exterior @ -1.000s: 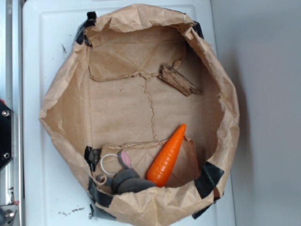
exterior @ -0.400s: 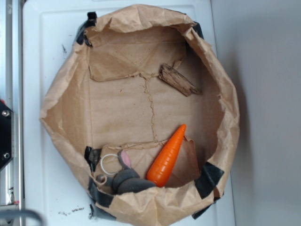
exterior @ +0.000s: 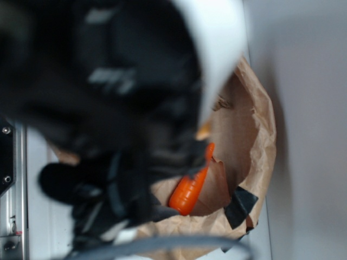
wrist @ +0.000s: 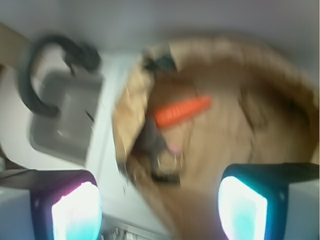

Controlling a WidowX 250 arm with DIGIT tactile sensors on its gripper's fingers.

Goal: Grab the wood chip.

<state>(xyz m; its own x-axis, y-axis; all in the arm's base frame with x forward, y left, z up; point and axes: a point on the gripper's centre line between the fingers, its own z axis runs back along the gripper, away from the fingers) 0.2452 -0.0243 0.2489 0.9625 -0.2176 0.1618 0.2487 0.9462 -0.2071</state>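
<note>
in the exterior view a blurred black arm [exterior: 108, 108] fills most of the picture and hides nearly all of the paper bag [exterior: 255, 135]; only the bag's right wall, a strip of black tape [exterior: 240, 206], the orange carrot [exterior: 190, 187] on the near floor and the end of the wood chip show. the rest of the wood chip is covered by the arm.

in the wrist view, smeared by motion, the gripper [wrist: 160, 207] has its two fingers [wrist: 75, 207] set wide apart with nothing between them. the carrot [wrist: 182, 111] lies on the bag floor, and the wood chip [wrist: 251, 107] is a dark smudge to the carrot's right, well apart from it.

this looks like the approach step: the next move calls for centring the open fingers over the chip, right of the carrot, then descending
</note>
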